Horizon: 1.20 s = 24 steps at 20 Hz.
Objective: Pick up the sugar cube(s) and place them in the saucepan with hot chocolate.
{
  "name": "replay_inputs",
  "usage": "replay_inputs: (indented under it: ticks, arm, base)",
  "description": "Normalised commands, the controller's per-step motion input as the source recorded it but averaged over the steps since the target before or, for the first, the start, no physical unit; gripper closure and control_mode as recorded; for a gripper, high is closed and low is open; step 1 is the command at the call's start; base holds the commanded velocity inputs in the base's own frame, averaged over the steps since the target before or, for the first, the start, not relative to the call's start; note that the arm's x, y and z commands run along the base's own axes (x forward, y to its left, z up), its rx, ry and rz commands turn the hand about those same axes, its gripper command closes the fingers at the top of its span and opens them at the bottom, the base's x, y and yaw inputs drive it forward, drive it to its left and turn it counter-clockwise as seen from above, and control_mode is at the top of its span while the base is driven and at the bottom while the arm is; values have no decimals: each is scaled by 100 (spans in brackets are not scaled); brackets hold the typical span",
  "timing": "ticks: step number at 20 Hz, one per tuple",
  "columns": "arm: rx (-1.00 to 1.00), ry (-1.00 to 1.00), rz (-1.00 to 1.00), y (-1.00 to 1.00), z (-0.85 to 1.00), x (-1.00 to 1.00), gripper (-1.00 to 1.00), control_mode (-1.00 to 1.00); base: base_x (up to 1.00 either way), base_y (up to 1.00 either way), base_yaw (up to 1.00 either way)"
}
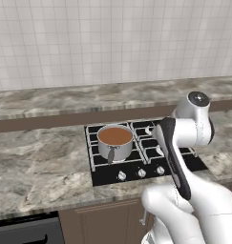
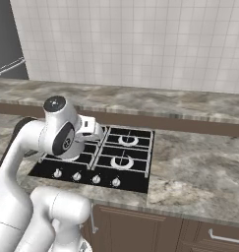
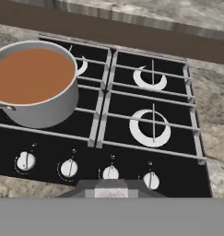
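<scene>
The shiny steel saucepan [image 1: 115,150] stands on the front left burner of the black hob, its short handle pointing toward the front. Hot chocolate [image 1: 114,136] fills it as a flat reddish-brown disc. In the hand view the saucepan [image 3: 44,115] sits at the upper left, with the hot chocolate [image 3: 30,76] nearly to the rim. My gripper [image 3: 111,191] hovers above the hob's front edge, to the right of the pan. Its dark tips are shut on a small pale block, the sugar cube [image 3: 111,193], which is mostly hidden. The white hand [image 2: 95,130] hangs near the hob's middle.
The black gas hob [image 3: 150,133] has several burners and a row of knobs [image 3: 110,173] along its front. Marble counter [image 1: 41,162] spreads on both sides, a raised ledge and tiled wall behind. My own arm [image 1: 177,157] blocks the hob's right part in the left base view.
</scene>
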Motion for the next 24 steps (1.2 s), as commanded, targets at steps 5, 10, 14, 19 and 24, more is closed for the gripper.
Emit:
replay_inputs:
  ticks: [5,10,14,19,24]
  arm:
    - [0,2,27,73,0,31,100,-100]
    - [-8,8,12,57,3,23,100,-100]
    - [-8,15,9,27,1,23,100,-100]
    - [-1,12,3,20,-13,36,100,-100]
    - [0,10,2,19,-11,40,100,-100]
  base:
    - [0,0,0]
    - [0,0,0]
    - [0,0,0]
    - [0,0,0]
    - [0,0,0]
